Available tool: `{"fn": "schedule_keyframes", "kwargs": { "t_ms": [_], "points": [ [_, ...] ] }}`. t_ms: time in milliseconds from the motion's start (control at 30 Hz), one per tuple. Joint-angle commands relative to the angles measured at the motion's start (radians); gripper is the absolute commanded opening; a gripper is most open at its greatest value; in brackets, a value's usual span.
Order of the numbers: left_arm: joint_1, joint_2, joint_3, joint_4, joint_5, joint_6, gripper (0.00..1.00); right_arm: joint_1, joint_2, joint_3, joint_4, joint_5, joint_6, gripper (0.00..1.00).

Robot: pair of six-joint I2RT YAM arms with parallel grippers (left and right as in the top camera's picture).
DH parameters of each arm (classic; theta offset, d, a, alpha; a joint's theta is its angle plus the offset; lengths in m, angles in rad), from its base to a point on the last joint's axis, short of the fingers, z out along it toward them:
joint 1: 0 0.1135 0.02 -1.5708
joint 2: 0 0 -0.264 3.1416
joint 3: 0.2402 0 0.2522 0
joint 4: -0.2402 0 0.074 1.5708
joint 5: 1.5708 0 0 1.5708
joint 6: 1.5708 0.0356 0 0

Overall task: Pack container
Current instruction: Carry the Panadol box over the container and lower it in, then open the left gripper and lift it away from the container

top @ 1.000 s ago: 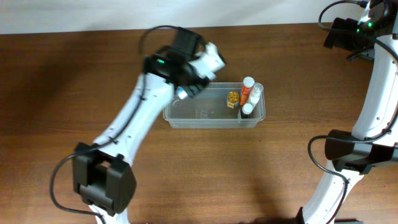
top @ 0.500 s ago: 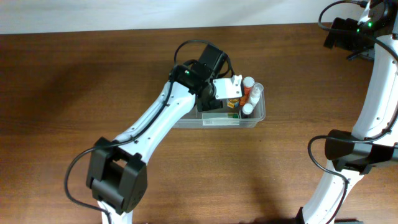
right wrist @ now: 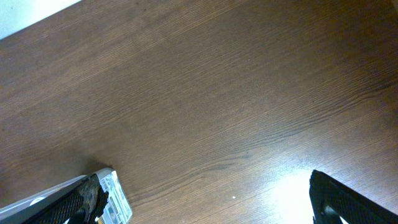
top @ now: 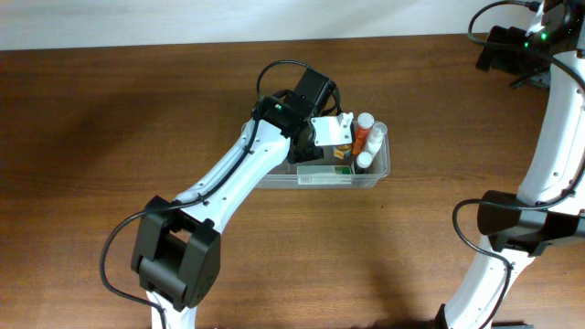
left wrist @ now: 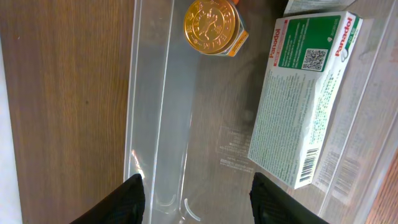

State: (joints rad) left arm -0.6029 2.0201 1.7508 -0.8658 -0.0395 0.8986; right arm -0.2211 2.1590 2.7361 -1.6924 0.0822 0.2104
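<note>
The clear plastic container (top: 370, 179) stands mid-table. In the left wrist view its wall (left wrist: 149, 93) runs down the frame. A white-and-green Panadol box (left wrist: 305, 99) lies flat inside it, also seen along the front wall from overhead (top: 324, 172). A gold-lidded jar (left wrist: 212, 25) stands on the tub floor. White-capped bottles (top: 367, 137) stand at the right end. My left gripper (left wrist: 202, 199) is open and empty, low over the tub's floor (top: 306, 153). My right gripper (right wrist: 217, 199) is open over bare table at the far right back (top: 507, 50).
The brown wooden table (top: 110, 137) extends on all sides of the tub. The right arm's base and cables (top: 512, 228) stand at the right edge. A pale wall strip (top: 137, 23) runs along the back.
My left arm lowered and turned over the tub's middle. The Panadol box it carried now lies inside the tub. The right arm has not moved.
</note>
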Motion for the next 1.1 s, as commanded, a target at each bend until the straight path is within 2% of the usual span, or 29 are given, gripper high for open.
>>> {"fn": "schedule_keyframes", "kwargs": {
  "t_ms": [0, 300, 500, 600, 633, 667, 700, 900, 1067],
  "points": [
    [0.001, 0.004, -0.005, 0.013, -0.01, 0.015, 0.55, -0.003, -0.01, 0.014, -0.006, 0.009, 0.008, 0.98],
    [0.002, 0.004, -0.002, 0.071, -0.011, -0.051, 0.59, -0.003, -0.01, 0.014, -0.006, 0.008, 0.008, 0.98],
    [0.011, -0.001, 0.043, 0.095, -0.087, -0.228, 0.63, -0.003, -0.01, 0.014, -0.006, 0.009, 0.008, 0.98],
    [0.026, -0.021, 0.09, 0.087, -0.152, -0.341, 0.73, -0.003, -0.01, 0.014, -0.006, 0.008, 0.008, 0.99],
    [0.033, -0.034, 0.105, 0.08, -0.162, -0.373, 0.8, -0.003, -0.01, 0.014, -0.006, 0.009, 0.008, 0.98],
    [0.043, -0.049, 0.119, 0.072, -0.163, -0.406, 0.93, -0.003, -0.01, 0.014, -0.006, 0.009, 0.008, 0.98],
    [0.056, -0.069, 0.136, 0.062, -0.163, -0.445, 0.99, -0.003, -0.01, 0.014, -0.006, 0.009, 0.008, 0.98],
    [0.151, -0.234, 0.158, -0.019, -0.163, -0.642, 0.99, -0.003, -0.01, 0.014, -0.006, 0.009, 0.008, 0.98],
    [0.218, -0.354, 0.158, -0.137, -0.164, -0.651, 0.99, -0.003, -0.01, 0.014, -0.006, 0.009, 0.008, 0.98]
  ]
}}
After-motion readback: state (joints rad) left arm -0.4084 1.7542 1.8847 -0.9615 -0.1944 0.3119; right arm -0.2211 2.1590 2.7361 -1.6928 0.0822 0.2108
